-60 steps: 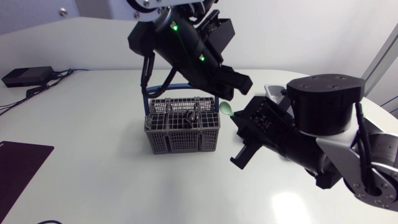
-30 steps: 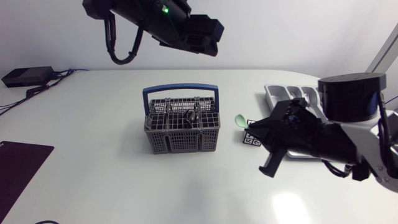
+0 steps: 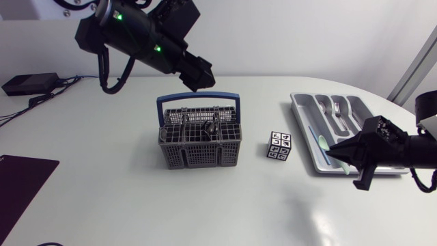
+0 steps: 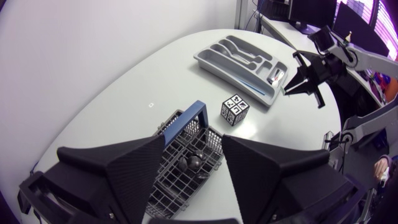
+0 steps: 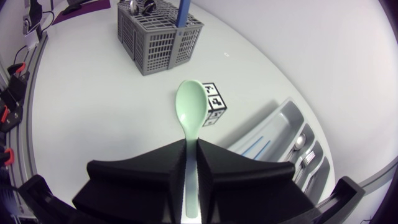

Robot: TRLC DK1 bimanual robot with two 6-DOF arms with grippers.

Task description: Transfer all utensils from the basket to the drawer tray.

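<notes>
A pale green plastic spoon (image 5: pixel 191 106) was held by its handle in the right gripper (image 5: pixel 191 144), the two black fingers being clamped on it from both sides with the bowl pointing out ahead. In the head view the spoon's bowl was seen over the long near compartment of the grey moulded drawer tray (image 3: pixel 300 109), in which metal forks and spoons (image 3: pixel 331 109) already lay. Whether the spoon touched the tray could not be told. The left gripper (image 4: pixel 194 146) was held high above the grey plastic mesh basket with the blue handle (image 3: pixel 200 147), its jaws standing wide apart with nothing between them. Dark metal utensils (image 3: pixel 210 127) were still seen in the basket, so the task was judged only partly done. A small marker-printed cube (image 3: pixel 279 145) stood on the table between basket and tray. The step in hand was judged to be the placing of the spoon. For the next move, the spoon would need to be lowered into a compartment, kept level with it, and released there.
</notes>
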